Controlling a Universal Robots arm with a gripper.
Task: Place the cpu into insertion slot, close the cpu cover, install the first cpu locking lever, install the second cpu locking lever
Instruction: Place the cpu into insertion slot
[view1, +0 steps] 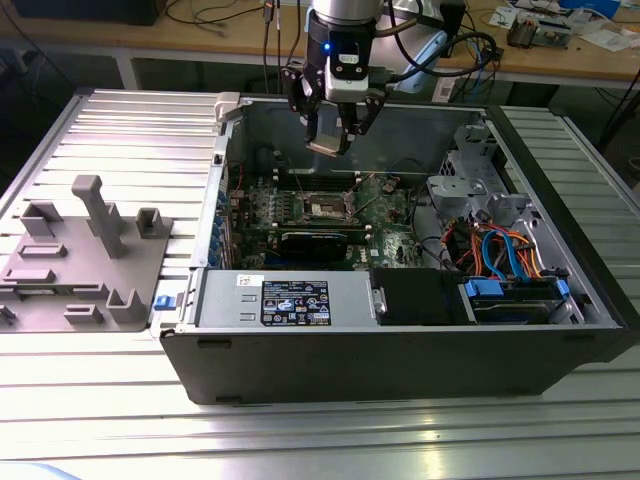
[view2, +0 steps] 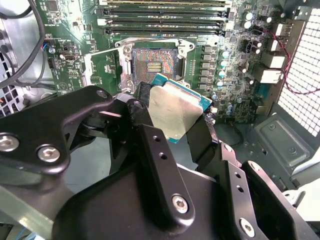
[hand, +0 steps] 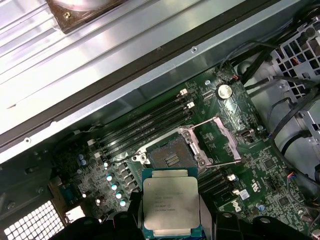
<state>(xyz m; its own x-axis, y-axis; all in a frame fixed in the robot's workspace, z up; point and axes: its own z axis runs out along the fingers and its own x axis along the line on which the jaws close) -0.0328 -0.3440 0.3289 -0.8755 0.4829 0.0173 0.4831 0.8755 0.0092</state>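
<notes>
Black fingers (view2: 147, 131) clamp two edges of the cpu (view2: 175, 112), a tilted square chip with dull silver top and green rim, hanging clear of the motherboard (view1: 385, 215) at twelve o'clock from the insertion slot (view1: 325, 208) in the exterior view. No step looks finished: that slot is bare and the cpu cover (view2: 88, 65) stands open.

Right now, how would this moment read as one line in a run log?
hold: fingers shut on cpu | place: in the air over the motherboard | insertion slot: empty | cpu cover: open
</notes>
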